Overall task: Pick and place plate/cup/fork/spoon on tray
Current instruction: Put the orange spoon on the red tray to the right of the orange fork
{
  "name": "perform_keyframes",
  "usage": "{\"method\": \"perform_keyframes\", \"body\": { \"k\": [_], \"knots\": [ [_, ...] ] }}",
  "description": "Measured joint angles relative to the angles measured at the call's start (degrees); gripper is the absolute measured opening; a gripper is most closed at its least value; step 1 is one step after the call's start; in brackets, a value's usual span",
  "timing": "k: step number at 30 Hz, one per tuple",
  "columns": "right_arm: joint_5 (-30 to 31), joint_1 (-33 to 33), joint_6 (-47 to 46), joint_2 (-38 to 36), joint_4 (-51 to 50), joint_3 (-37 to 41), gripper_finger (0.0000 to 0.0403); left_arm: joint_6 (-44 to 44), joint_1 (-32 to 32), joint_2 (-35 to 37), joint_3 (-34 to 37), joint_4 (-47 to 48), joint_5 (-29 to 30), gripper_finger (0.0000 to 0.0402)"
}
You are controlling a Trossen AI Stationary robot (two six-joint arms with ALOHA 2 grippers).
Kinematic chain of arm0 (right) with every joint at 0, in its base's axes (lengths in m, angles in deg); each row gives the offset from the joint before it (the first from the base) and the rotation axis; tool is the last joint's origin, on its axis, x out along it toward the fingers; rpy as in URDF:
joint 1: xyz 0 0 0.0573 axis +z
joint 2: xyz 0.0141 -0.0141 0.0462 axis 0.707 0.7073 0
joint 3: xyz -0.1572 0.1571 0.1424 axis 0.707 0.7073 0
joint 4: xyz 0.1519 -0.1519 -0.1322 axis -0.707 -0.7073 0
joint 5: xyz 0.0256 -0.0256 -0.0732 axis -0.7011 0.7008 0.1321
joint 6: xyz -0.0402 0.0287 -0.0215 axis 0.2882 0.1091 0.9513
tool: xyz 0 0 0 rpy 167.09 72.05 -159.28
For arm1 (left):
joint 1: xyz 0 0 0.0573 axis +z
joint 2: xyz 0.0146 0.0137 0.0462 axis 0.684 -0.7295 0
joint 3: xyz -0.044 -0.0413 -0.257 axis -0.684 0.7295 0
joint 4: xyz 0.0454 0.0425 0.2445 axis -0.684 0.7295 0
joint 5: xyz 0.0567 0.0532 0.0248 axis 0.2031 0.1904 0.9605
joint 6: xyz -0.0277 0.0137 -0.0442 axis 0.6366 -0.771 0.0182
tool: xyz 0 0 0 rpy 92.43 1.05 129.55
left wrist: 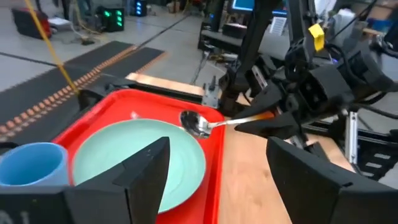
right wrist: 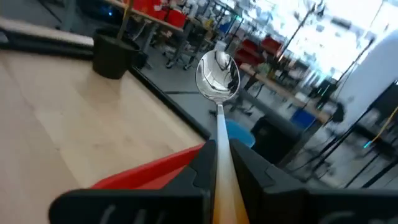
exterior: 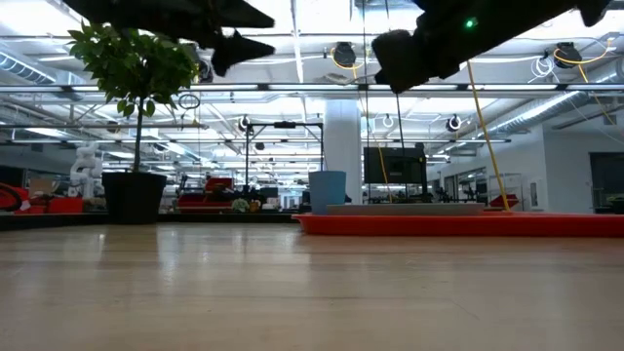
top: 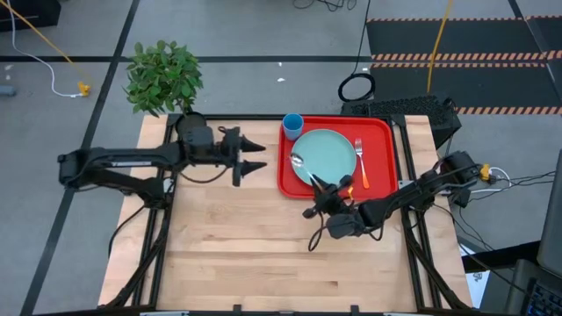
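The red tray (top: 379, 132) lies at the table's far right. On it sit the pale teal plate (top: 329, 151), the blue cup (top: 292, 125) at its far left corner, and the fork (top: 361, 163) to the right of the plate. My right gripper (top: 327, 189) is at the tray's near edge, shut on the spoon (top: 299, 162), whose bowl is over the plate's left rim. My left gripper (top: 256, 156) is open and empty, left of the tray and pointing at it. From the left wrist I see the spoon (left wrist: 198, 124), plate (left wrist: 124, 162) and cup (left wrist: 31, 165). My right gripper pinches the spoon's handle (right wrist: 221, 163) between its two fingers, near the orange end (top: 346, 184). The fingers lie along the handle, coming from the tray's near right side. The spoon is lifted clear, its bowl (right wrist: 217, 78) sticking out ahead of the fingertips over the plate.
A potted plant (top: 164, 77) stands at the table's far left corner, its dark pot (exterior: 136, 197) low in front of the room. The bare wooden table top (top: 263, 254) stretches left of and nearer than the tray. Black mats and cables lie on the floor beyond the table.
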Motion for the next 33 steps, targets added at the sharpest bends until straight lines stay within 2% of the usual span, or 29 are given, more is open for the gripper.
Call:
{"method": "perform_keyframes", "body": {
  "k": [3,8,15,21,28,33],
  "knots": [
    [-2.1,-0.4,-11.7,-2.3,-7.0,0.0,0.0018,-1.0,0.0,4.2,0.0,4.3,2.2,0.0270],
    [-11.8,-3.9,-24.3,-7.2,-17.7,0.0,0.0018,-1.2,0.0,9.2,0.0,10.5,4.1,0.0271],
    [-19.8,-7.4,-40.8,-16.5,-43.1,0.0,0.0018,-1.4,-0.2,11.1,0.0,13.5,4.1,0.0271],
    [-20.0,-7.6,-56.3,-22.4,-65.0,0.0,0.0018,-1.9,-0.2,10.7,0.0,13.8,4.2,0.0271],
    [-23.6,-7.1,-78.9,-24.0,-89.0,0.0,0.0018,-1.4,-0.2,10.7,0.0,14.3,4.2,0.0271],
    [-24.9,-8.1,-88.4,-23.9,-95.6,2.6,0.0018,-1.3,-0.2,10.7,0.0,14.0,4.2,0.0271]
  ]
}}
